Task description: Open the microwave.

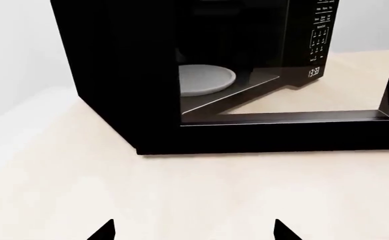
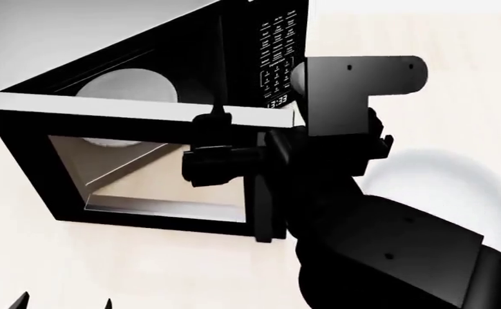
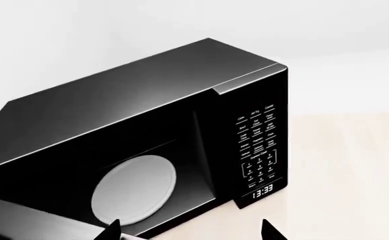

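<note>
The left gripper [image 1: 194,231] shows only as two dark fingertips [image 1: 104,232] at the edge of the left wrist view, spread wide with bare counter between them and nothing held; in the head view the same tips [image 2: 20,301] peek in at the lower left corner, well apart from the door. The right gripper [image 3: 190,231] likewise shows two spread fingertips [image 3: 270,231] in its wrist view, parted and empty, poised just in front of the open cavity. In the head view the right arm [image 2: 379,244] crosses the middle of the picture and hides part of the door's free edge, so contact there cannot be judged. The microwave [image 3: 134,100] sits on a pale beige counter [image 1: 181,195], black-bodied with a grey top. Its door [image 2: 147,167] is swung out wide, the glass window showing counter through it, the grey upper edge of the door running across the head view. Inside, the white turntable plate [image 3: 134,189] lies flat on the cavity floor. The keypad [image 3: 256,145] with white labels and the small clock [image 3: 262,190] reading 13:33 sit on the panel beside the cavity. Open counter spreads in front of the door's lower edge and to the keypad side; a plain pale wall stands behind.
</note>
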### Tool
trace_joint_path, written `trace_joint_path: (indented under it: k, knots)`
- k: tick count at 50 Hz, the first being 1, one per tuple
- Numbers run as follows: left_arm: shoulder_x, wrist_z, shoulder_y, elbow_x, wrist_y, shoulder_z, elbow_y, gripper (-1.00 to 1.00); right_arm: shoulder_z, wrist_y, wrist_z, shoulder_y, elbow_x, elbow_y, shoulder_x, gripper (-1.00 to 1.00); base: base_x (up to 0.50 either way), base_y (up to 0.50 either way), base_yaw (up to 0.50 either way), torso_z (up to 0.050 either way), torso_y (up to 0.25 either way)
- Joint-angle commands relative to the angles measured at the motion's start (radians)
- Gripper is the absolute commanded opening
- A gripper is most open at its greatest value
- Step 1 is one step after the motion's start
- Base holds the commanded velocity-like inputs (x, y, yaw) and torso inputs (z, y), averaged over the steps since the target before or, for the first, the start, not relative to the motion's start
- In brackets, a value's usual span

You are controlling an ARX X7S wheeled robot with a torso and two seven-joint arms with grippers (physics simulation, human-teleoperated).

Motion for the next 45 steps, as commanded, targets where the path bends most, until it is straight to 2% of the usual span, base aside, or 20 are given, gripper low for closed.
trace_joint_path:
  k: [1,25,45]
  knots:
    - [-0.002,-0.001,-0.002,-0.001,0.0,0.003,-0.002,1.0,-0.119,0.011,0.018,-0.112,0.073,-0.02,0.027,1.0,0.0,0.0,0.0,0.0,-0.011]
    - [-0.007,-0.008,0.001,0.0,-0.001,0.01,0.005,1.0,-0.157,0.032,0.069,-0.164,0.057,-0.108,0.052,1.0,0.0,0.0,0.0,-0.002,-0.006]
    - [-0.007,-0.012,0.002,0.01,0.002,0.024,0.001,1.0,-0.203,0.079,0.238,-0.205,0.073,-0.375,0.086,1.0,0.0,0.0,0.0,-0.003,-0.007]
